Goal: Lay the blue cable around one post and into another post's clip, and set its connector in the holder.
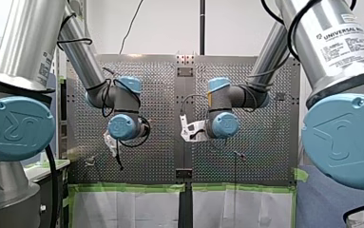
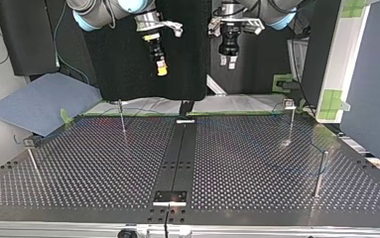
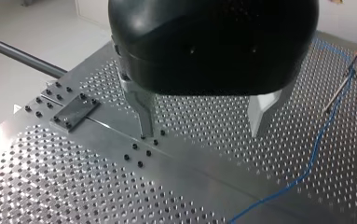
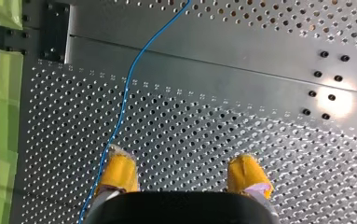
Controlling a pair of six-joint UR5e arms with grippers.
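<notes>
Both hands hang well above the perforated metal counter (image 2: 257, 163), which suggests that no grasp is under way. The black left hand (image 3: 204, 123) has its two metal fingers (image 3: 143, 112) spread apart, with only bare counter showing in the gap. The right hand (image 4: 181, 176) likewise has its two yellow pads (image 4: 118, 170) spread and holds nothing.

The thin blue cable (image 4: 122, 116) lies loose on the counter. In the right wrist view it runs below the right hand, passing just along the outer side of one yellow pad rather than through the gap. The hand would probably need to shift sideways before it could close on the cable. In the left wrist view the same cable snakes away ahead of the left hand and comes close beside a thin metal post (image 3: 341, 85). Whether it already sits in that post's clip cannot be told.

By count, the top view shows four such posts (image 2: 122, 119), two toward each side of the counter and well apart, presumably to serve as corners for the cable's route. There is one cable, and there are two hands with two fingers each. The connector and the holder cannot be picked out.
</notes>
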